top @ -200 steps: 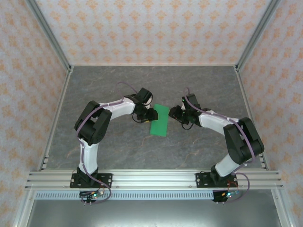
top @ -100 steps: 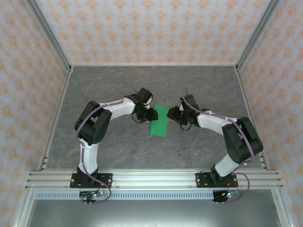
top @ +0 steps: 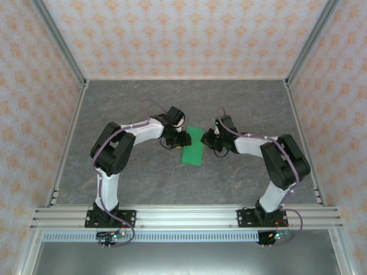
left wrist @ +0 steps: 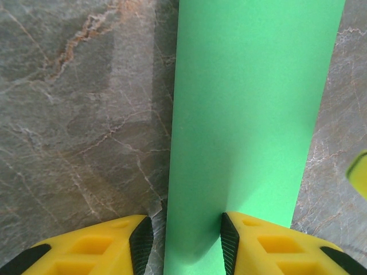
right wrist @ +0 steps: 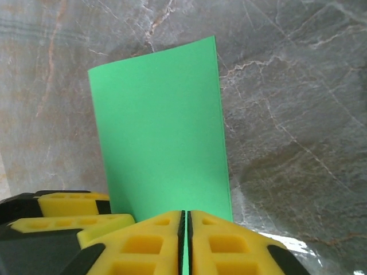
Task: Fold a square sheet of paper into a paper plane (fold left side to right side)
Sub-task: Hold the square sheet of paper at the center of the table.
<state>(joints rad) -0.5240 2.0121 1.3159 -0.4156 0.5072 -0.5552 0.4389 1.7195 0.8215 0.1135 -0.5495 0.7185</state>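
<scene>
The right gripper (right wrist: 184, 220) pinches the square sheet of paper (right wrist: 160, 132); the left gripper (left wrist: 184, 235) gapes. An uneven pull could skew the crease.

One bright green sheet of paper (top: 193, 146), a narrow rectangle in outline, lay on one grey marble-patterned table (top: 143, 177). Two white-and-black robot arms stood at the near edge, one left arm (top: 112, 150) and one right arm (top: 284, 163). Each carried one claw, making two: the left claw (top: 184, 139) and the right claw (top: 205, 139). Each claw had two yellow fingers (left wrist: 103, 246) with black pads (left wrist: 141, 243), four fingers in all. Three walls (top: 183, 34) with an orange floral pattern enclosed the table.
</scene>
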